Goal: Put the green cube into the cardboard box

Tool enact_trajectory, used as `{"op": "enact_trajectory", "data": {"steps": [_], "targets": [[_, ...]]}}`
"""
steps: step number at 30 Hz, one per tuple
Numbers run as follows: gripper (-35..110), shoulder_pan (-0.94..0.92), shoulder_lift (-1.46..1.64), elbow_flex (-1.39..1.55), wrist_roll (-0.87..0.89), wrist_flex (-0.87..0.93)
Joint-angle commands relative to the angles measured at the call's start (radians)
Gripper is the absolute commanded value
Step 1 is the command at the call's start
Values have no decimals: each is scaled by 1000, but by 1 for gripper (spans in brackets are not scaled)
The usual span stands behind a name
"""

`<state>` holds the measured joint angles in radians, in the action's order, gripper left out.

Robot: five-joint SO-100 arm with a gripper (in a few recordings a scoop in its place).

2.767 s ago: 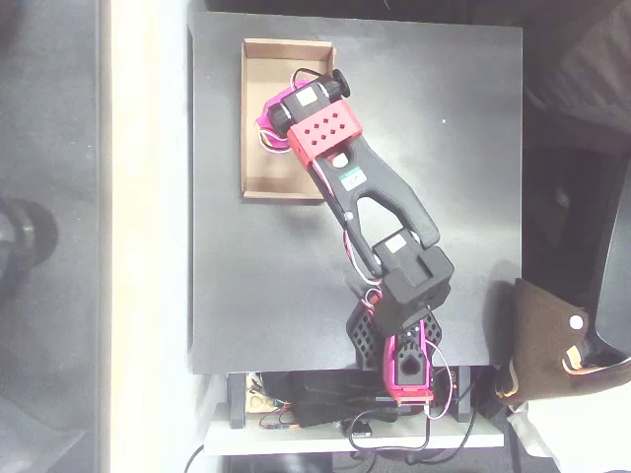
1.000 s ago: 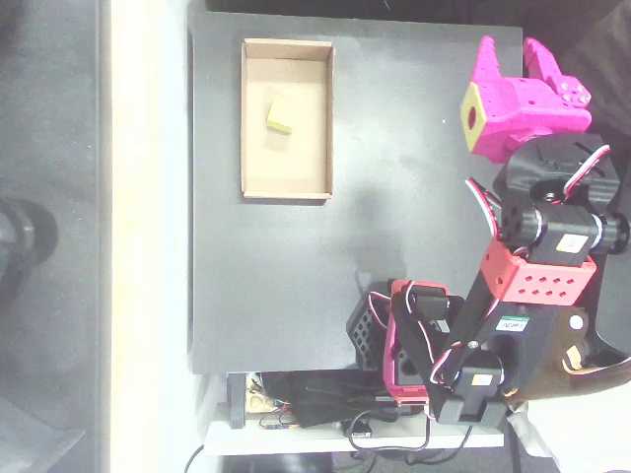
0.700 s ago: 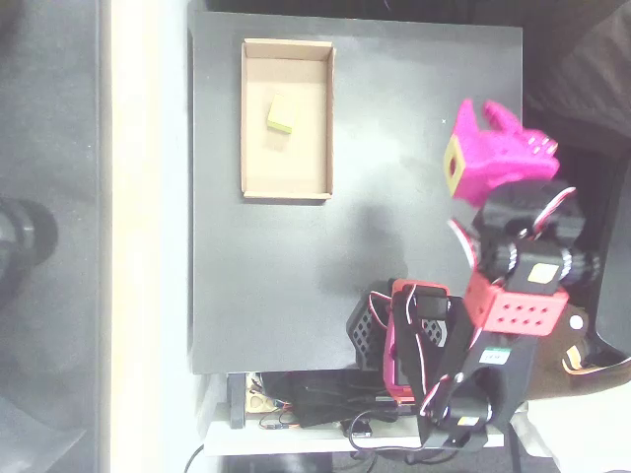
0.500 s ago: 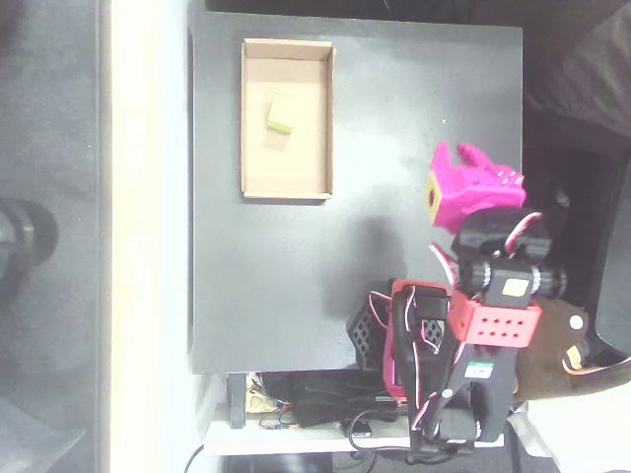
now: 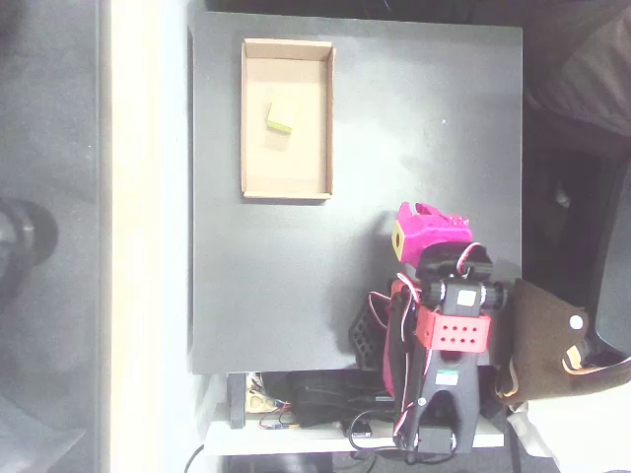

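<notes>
One green cube (image 5: 279,119) sits inside the cardboard box (image 5: 253,148), on the box floor about halfway down, a bit left of centre, clear of all four walls. It lies flat and slightly rotated against the box edges. Reads like a drop from low height rather than a careful set-down; judgement only.

Box is at the upper left of the black bench (image 5: 296,286) in the overhead view, long side running up-down, parallel to the bench's left edge. No lid and low walls, so nothing blocks access from above.

Arm is folded up over its base at the bottom right of the bench, well apart from the box. The magenta end effector (image 5: 426,229) points up-picture, with its yellow-green square face with a hole on the left side. It carries nothing that I can see. The jaws are shut.

Judgement: task looks complete, with the cube in the box and the arm tucked in what looks like a rest pose. That keeps it out of the way of the box and leaves the bench between them bare. No further move seems needed.
</notes>
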<state>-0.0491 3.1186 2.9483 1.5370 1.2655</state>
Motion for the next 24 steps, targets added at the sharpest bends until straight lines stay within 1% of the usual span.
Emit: {"op": "enact_trajectory", "data": {"steps": [1,12,24], "targets": [[6,-12,48,77,3,-5],[6,-12,54,183,14,9],[6,-12,55,189,15,9]]}}
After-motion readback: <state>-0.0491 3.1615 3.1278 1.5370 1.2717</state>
